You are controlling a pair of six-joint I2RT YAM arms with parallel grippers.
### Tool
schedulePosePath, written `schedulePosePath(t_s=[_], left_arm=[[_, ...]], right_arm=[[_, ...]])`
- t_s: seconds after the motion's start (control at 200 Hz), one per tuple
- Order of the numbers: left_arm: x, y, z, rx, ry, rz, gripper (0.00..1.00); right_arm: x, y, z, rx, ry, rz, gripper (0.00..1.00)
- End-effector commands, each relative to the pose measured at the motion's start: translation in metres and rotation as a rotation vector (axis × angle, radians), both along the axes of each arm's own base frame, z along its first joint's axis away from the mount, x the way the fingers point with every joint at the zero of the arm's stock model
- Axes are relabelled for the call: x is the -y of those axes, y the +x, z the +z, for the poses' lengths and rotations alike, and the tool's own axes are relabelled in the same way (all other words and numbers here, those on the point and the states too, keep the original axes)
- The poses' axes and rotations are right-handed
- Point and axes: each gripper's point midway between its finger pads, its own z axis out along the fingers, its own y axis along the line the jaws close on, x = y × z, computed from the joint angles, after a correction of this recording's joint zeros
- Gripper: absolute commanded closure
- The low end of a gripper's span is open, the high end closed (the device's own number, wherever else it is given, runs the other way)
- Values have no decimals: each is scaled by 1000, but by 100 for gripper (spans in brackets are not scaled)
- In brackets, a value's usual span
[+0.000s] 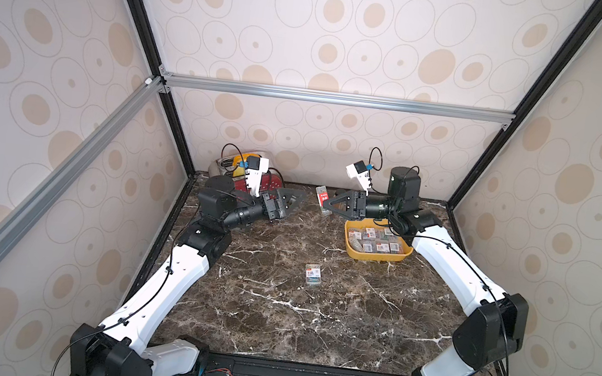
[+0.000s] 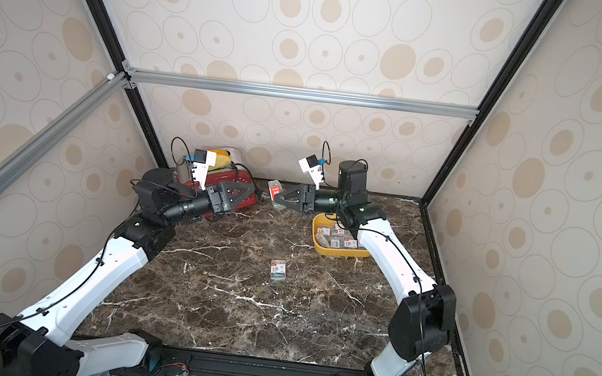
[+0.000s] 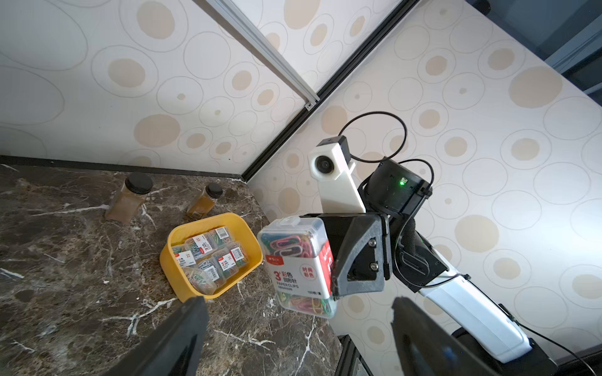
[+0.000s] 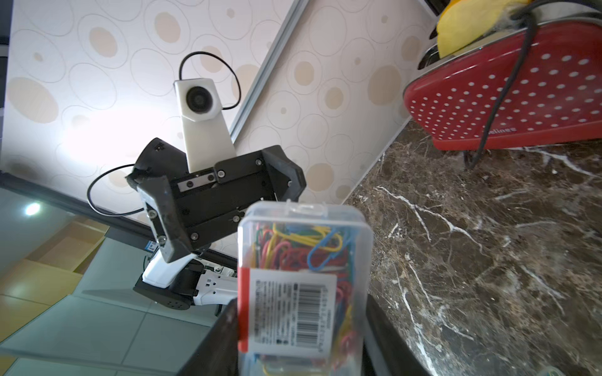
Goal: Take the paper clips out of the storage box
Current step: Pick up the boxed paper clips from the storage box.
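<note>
R claw [image 1: 328,204] is clamped on a small clear rectangular plastic case of multicoloured paper clips [image 3: 298,263] w/ a white-and-red label. We see it lifted clear of the dark marble-patterned desk [image 1: 276,311], near the back wall, outside the shallow yellow rectangular plastic storage box [image 1: 373,255] but near it. L claw [image 1: 296,198] faces it w/ jaws wide apart and nothing between them, not touching the case. Several more cases [image 1: 375,241] lie in the box at the desk's right rear. One loose case [image 1: 312,273] lies flat mid-desk, well apart from the box. Behind L arm we see a red white-dotted toaster [image 4: 505,97]. A brown black-capped bottle [image 3: 128,198] and a smaller one [image 3: 203,203] stand near the box.
</note>
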Motion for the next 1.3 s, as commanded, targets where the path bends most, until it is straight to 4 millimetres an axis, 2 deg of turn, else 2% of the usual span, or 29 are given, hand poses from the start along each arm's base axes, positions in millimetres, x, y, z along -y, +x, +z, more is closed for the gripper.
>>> schedulePosePath(t_s=[0.0, 0.21, 0.461, 0.796, 1.177, 1.292], left_arm=[[6, -6, 19, 49, -47, -23, 9], [7, -5, 25, 60, -62, -25, 14], [9, -2, 24, 47, -73, -27, 13], [14, -1, 30, 41, -102, -56, 44], [15, -7, 21, 20, -98, -79, 64], [15, -8, 18, 17, -87, -80, 71]], right_arm=[[-6, -21, 33, 50, 77, 64, 69], [-19, -33, 40, 51, 101, 105, 69], [-32, -46, 46, 66, 113, 146, 69], [-41, -49, 41, 65, 107, 153, 69], [-46, -42, 43, 60, 117, 144, 69], [-47, -40, 45, 62, 118, 143, 62]])
